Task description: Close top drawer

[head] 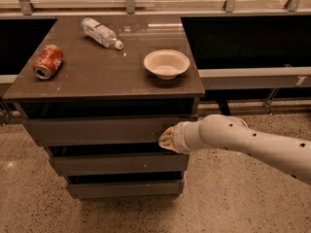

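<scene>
The top drawer [97, 130] is the uppermost of three grey fronts under the dark cabinet top [97, 79]. It stands pulled out a little, with a dark gap above its flat front. My white arm reaches in from the right. Its gripper [165, 139] is backing away from the right end of the top drawer's front, at its lower edge. The wrist hides most of the gripper.
On the cabinet top lie a red soda can [47, 61] at the left, a clear plastic bottle [101, 32] at the back and a white bowl [166, 63] at the right. Two lower drawers [116, 164] sit below. Dark counters flank the cabinet. Speckled floor lies around it.
</scene>
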Controlling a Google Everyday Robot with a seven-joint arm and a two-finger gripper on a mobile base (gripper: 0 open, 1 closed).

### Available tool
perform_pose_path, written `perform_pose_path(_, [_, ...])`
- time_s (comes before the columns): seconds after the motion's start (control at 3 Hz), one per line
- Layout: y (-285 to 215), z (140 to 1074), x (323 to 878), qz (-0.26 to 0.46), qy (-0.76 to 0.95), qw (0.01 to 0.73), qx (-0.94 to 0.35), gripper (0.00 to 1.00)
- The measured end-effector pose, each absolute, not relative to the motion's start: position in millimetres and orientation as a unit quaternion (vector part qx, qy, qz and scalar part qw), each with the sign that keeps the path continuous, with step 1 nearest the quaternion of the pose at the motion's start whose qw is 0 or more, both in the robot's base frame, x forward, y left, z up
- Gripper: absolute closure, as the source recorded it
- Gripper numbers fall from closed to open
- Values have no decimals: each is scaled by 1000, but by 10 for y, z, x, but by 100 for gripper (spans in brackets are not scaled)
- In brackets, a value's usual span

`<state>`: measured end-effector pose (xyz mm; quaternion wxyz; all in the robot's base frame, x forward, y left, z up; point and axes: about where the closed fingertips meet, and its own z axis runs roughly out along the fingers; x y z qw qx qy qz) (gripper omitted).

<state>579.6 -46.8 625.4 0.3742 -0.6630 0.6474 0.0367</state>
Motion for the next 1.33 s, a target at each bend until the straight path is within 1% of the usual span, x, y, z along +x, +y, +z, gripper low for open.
perform_pose_path(0.33, [-485,6193,5824,40,645,359,-674,36])
perform_pose_path(0.67, [-951,6449,5555,25,668,336,-664,5])
perform_pose_path(1.0, [-1509,6932,5035,-3,689,310,-655,0])
perform_pose_path(1.33, [-1601,7025,4968,-12,693,306,-652,0])
